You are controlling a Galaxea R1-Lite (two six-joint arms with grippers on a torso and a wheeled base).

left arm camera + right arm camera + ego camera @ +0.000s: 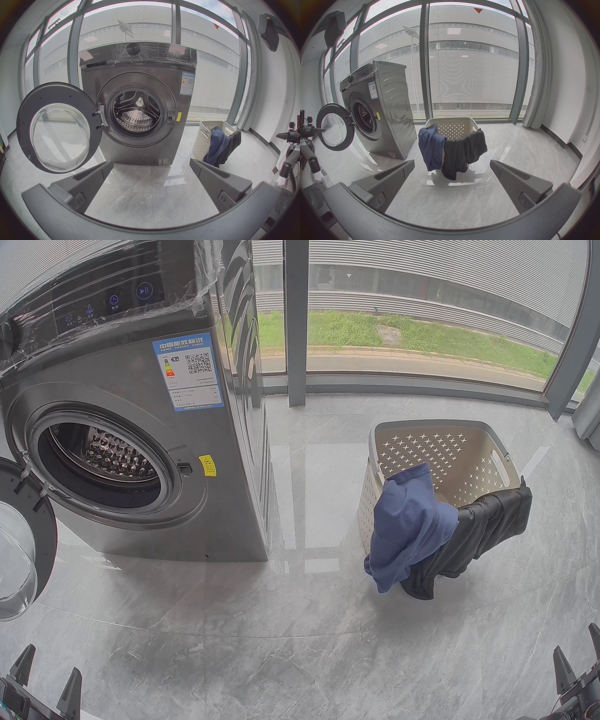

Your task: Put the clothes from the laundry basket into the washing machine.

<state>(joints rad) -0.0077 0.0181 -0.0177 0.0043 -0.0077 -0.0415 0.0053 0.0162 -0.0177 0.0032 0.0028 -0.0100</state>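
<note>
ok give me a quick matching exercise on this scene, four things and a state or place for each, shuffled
Things:
1 door
2 basket
3 left gripper
4 blue top

States:
a draped over a rim
b swung wide open
c fingers apart, holding nothing
d cream, standing on the floor

Pairs: 1-b, 2-d, 3-c, 4-a
</note>
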